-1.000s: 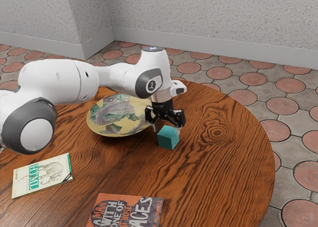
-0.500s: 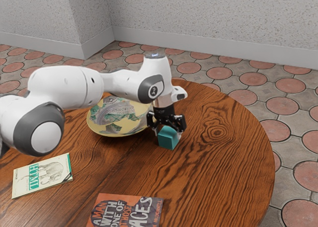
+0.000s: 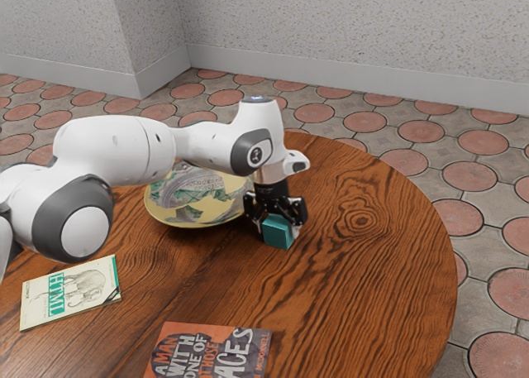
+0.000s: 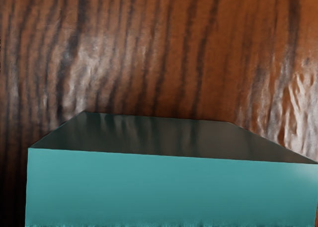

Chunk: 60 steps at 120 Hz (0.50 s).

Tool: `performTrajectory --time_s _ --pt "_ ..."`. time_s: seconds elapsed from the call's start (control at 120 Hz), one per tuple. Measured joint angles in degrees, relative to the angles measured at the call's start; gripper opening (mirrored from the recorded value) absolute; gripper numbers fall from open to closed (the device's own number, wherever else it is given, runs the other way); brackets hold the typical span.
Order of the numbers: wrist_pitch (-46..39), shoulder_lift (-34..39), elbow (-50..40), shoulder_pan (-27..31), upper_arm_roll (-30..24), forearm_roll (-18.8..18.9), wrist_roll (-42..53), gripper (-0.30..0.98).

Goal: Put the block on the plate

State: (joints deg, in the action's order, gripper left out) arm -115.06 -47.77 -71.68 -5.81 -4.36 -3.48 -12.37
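Pincer (image 3: 278,223) down at teal block (image 3: 276,236); can't tell if spread or pinching it. Block's on wooden surface (image 3: 372,287), near patterned plate (image 3: 188,212), not on it.

Round wooden table (image 3: 372,270) under my claw (image 3: 278,230), dark grain, knot just beside it. HTML book (image 3: 70,291), elephant cover, well apart toward exterior view's left. Orange-and-dark book (image 3: 211,351) nearer the camera than my claw. Beyond my claw, past table: reddish round floor tiles (image 3: 421,131), pale baseboard (image 3: 372,82), speckled wall (image 3: 355,22)
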Motion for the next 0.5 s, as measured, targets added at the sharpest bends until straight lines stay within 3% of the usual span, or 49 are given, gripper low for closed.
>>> performTrajectory --time_s 0.5 --pt "1.1 0.0 -0.1 0.3 0.1 -0.8 1.2 0.41"
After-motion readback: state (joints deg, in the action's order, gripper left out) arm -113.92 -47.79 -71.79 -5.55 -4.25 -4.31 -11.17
